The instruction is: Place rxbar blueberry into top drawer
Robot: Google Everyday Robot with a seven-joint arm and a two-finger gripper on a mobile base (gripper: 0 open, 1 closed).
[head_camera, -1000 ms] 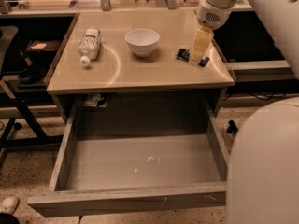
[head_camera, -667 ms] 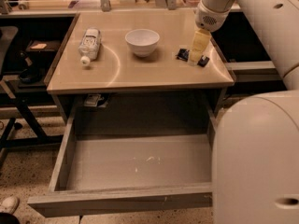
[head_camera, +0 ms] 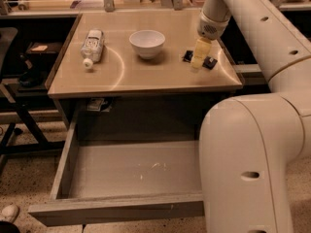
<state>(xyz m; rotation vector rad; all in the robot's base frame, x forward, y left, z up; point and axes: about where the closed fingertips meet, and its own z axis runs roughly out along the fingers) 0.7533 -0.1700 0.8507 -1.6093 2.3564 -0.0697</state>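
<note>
Presently the gripper [head_camera: 196,63] is lowered to the table top [head_camera: 146,79] to the right of the white bowl [head_camera: 147,42], directly over the rxbar blueberry [head_camera: 210,62]. The gripper's pale yellow end covers the middle of the bar, so only two dark ends of the wrapper show, one on the bowl side and one on the far side. The view meets the gripper edge-on, and whether it is spread, closed or clamped on the bar cannot be determined; contact with the wrapper cannot be confirmed either. The bar lies flat on the table, level with the bowl and near the table edge farthest from it. On the opposite side of the bowl a clear plastic bottle [head_camera: 92,45] lies on its side, cap end toward the camera. In front of and below the bowl the top drawer [head_camera: 116,208] is pulled fully out, with a scuffed grey floor. The robot arm [head_camera: 252,159] fills the foreground right of the bowl and hides the drawer's right wall and part of its front panel. A small pale item under the table edge, below the bottle, is too indistinct to identify.
</note>
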